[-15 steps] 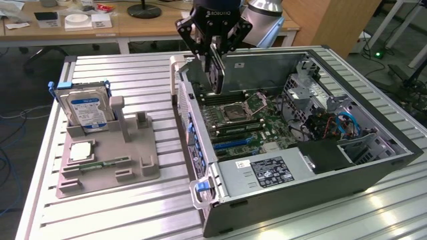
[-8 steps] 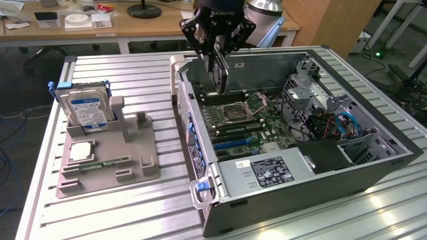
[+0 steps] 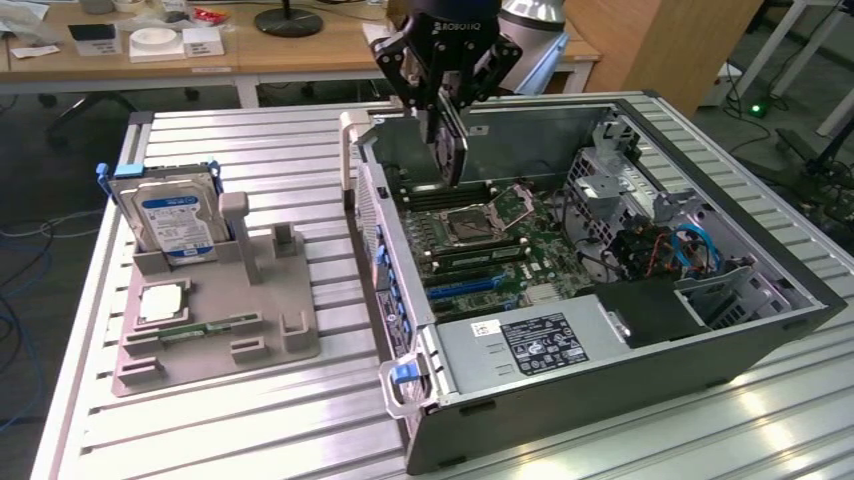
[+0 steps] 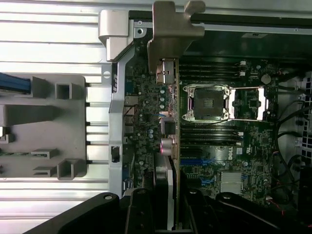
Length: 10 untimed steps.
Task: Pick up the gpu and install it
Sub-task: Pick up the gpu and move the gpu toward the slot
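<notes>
My gripper [image 3: 446,105] hangs over the open computer case [image 3: 747,330], shut on the gpu [image 3: 450,150]. The card hangs on edge, thin and dark, above the motherboard [image 3: 501,235] near the case's wall on the exterior view's left. From the wrist I see the gpu [image 4: 168,146] edge-on between my two black fingers [image 4: 141,212], with its silvery bracket [image 4: 170,29] at the far end. It lines up beside the CPU socket [image 4: 205,102], with the blue expansion slots [image 4: 195,161] close by. The card is still above the board, not seated.
A grey fixture tray [image 3: 214,345] on the slatted table holds an upright silver hard drive [image 3: 167,215], a processor chip [image 3: 160,303] and a green memory stick [image 3: 214,325]. Inside the case sit a power supply [image 3: 534,345], cables [image 3: 667,250] and a drive cage [image 3: 607,170].
</notes>
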Tool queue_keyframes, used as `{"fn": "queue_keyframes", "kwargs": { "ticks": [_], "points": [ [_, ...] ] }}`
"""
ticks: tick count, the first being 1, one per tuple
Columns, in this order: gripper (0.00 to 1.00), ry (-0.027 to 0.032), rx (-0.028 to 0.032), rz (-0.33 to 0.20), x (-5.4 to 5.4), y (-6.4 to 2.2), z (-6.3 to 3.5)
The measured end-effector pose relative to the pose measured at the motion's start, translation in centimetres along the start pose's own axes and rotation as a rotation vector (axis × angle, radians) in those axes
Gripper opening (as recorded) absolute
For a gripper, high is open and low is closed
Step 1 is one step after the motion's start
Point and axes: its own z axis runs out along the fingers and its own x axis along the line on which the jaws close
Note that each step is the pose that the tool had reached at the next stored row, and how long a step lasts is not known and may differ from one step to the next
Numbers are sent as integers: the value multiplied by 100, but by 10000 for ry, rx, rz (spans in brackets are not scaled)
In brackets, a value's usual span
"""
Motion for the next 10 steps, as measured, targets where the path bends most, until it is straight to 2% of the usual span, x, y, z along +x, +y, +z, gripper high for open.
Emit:
{"fn": "queue_keyframes", "kwargs": {
  "ticks": [10],
  "points": [
    [28,-1,0,0,-119,1,3]
  ]
}}
